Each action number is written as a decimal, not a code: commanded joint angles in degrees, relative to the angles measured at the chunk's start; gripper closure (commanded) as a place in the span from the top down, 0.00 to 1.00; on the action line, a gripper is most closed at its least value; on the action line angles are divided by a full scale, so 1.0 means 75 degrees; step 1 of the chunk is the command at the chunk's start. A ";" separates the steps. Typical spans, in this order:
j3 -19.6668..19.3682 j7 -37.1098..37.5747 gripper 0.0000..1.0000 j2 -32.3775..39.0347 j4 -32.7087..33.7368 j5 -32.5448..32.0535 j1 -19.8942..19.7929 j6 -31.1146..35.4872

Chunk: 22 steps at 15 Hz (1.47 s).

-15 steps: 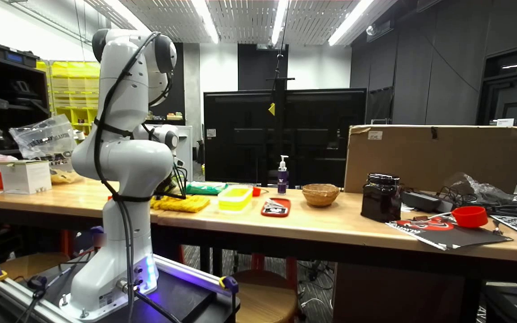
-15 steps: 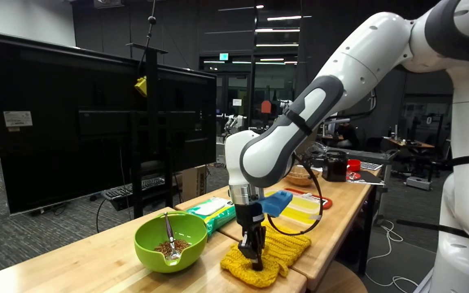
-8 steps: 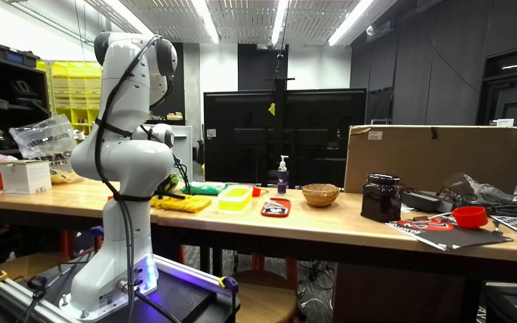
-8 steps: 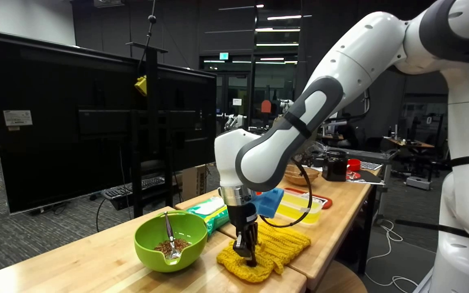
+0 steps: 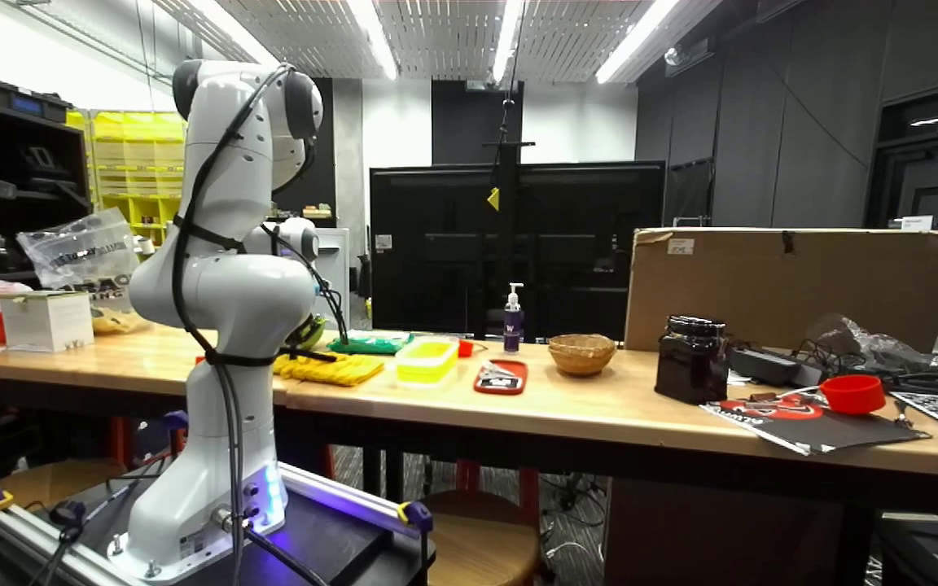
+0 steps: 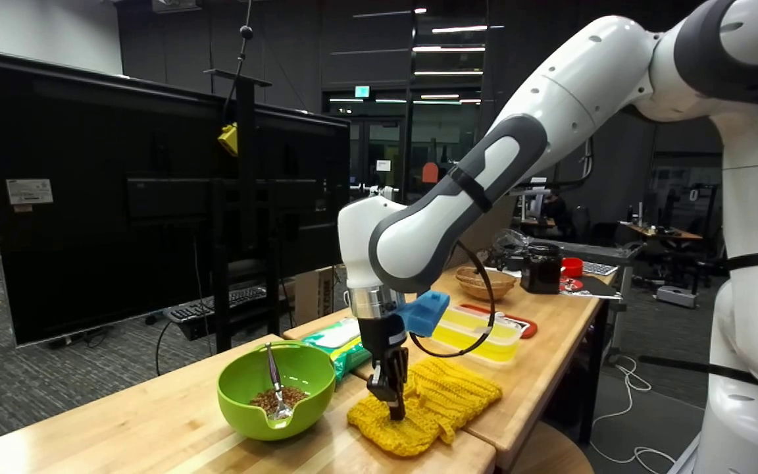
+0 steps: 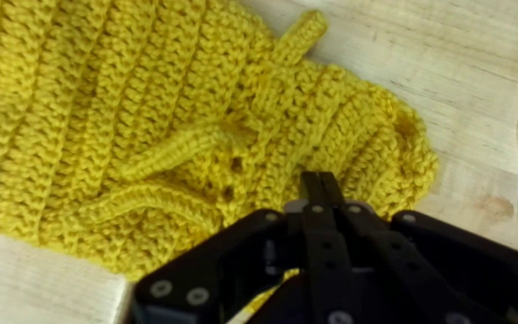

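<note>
A yellow knitted cloth [image 6: 448, 401] lies on the wooden table, with short knitted straps near its middle. It also shows in the wrist view [image 7: 119, 90] and in an exterior view [image 5: 335, 369]. My gripper [image 6: 397, 416] points down over the cloth's near end, its tips touching or just above the knit. In the wrist view the gripper's [image 7: 320, 174] fingertips are together with nothing visible between them. A green bowl [image 6: 241, 401] with brown bits and a purple-handled utensil [image 6: 276, 378] in it stands beside the cloth.
A green wipes packet [image 6: 346, 345], a clear container with yellow [image 6: 478, 332], a red tray [image 6: 529, 328] and a wicker basket [image 6: 487, 284] stand further along. A pump bottle [image 5: 513, 321], dark jar [image 5: 692, 360] and cardboard box [image 5: 795, 285] show in an exterior view. A cable loops beside the wrist.
My gripper has risen slightly and moved a little toward the bowl, staying low over the cloth. The cloth's near end has shifted slightly the same way and lies flatter.
</note>
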 commanded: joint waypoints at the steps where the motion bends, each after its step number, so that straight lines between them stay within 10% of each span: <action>1: -0.0063 -0.0269 0.00 -0.0128 0.0390 0.0086 -0.0151 -0.0637; 17: -0.0170 -0.1302 0.00 -0.0759 0.1088 0.0683 -0.0488 -0.1345; 22: -0.0170 -0.1184 0.43 -0.0981 0.1306 0.0720 -0.0471 -0.1869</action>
